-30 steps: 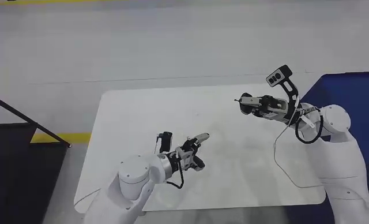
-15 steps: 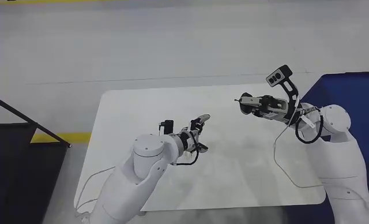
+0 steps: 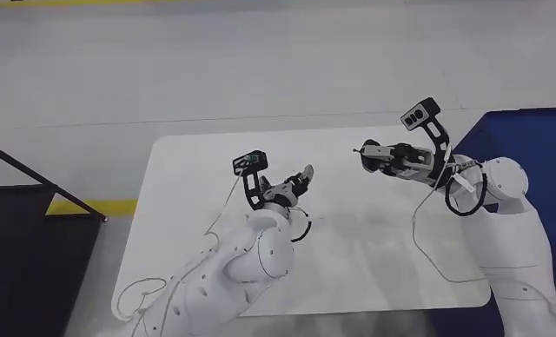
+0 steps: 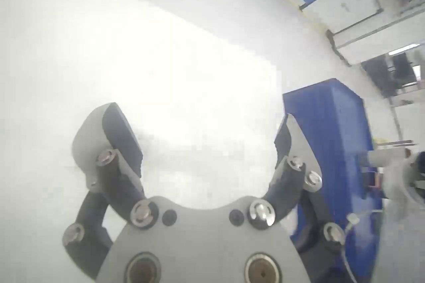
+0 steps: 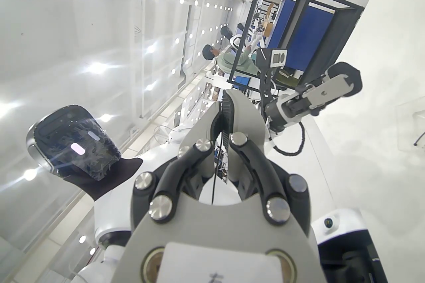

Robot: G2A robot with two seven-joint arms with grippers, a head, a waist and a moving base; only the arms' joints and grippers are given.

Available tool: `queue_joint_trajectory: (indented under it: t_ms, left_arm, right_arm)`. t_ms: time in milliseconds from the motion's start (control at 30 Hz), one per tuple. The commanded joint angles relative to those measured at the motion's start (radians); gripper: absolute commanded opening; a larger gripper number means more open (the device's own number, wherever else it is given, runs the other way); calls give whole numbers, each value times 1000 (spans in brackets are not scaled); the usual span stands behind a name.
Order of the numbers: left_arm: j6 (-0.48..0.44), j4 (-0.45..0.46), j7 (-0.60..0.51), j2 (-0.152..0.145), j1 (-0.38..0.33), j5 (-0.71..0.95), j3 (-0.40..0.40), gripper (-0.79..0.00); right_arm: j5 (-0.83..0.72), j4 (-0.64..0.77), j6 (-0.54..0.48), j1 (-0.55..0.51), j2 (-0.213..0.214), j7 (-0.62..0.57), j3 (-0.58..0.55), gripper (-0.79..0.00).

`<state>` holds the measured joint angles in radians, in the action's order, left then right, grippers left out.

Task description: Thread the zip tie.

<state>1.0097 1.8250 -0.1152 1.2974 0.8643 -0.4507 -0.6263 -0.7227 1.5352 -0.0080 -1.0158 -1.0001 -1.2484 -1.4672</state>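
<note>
Over table (image 3: 373, 259), right hand (image 5: 225, 106) pinches black zip tie (image 5: 215, 176).

Thin black zip tie (image 5: 215, 178), far end hidden between the right tool's (image 5: 224, 105) pressed-together pads.

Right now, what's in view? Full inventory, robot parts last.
table: one, white, centre of top view.
zip tie: one, thin black, pinched in the right pincer.
small black piece: one, lying on the table; too small to identify.
blue box: one, blue, beside the table by the right arm.
black panel: one, on the floor off the table's other end.
left pincer: one, grey, open, above the table's middle.
right pincer: one, grey, shut on the zip tie, above the table.
</note>
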Motion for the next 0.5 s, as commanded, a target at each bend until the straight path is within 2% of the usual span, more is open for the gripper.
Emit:
queue_joint_trajectory:
  t_ms: [0, 133, 200, 267, 333, 400, 467]
  left_arm:
    - [3, 0, 44, 0, 0, 12, -1, 0]
    - [3, 0, 44, 0, 0, 12, -1, 0]
    - [-27, -40, 23, -3, 3, -49, 34, 0]
    - [-46, -71, -107, -6, -39, -105, 87, 0]
    - [-26, -111, -277, -13, -101, -169, 124, 0]
    - [-32, -114, -443, -18, -166, -219, 154, 0]
    - [-5, -98, -550, -21, -206, -257, 164, 0]
  right_arm:
    - [0, 0, 0, 0, 0, 0, 0, -785]
    - [0, 0, 0, 0, 0, 0, 0, -785]
    - [0, 0, 0, 0, 0, 0, 0, -785]
    - [0, 0, 0, 0, 0, 0, 0, -785]
    - [0, 0, 0, 0, 0, 0, 0, -785]
    - [0, 0, 0, 0, 0, 0, 0, -785]
    - [0, 0, 0, 0, 0, 0, 0, -785]
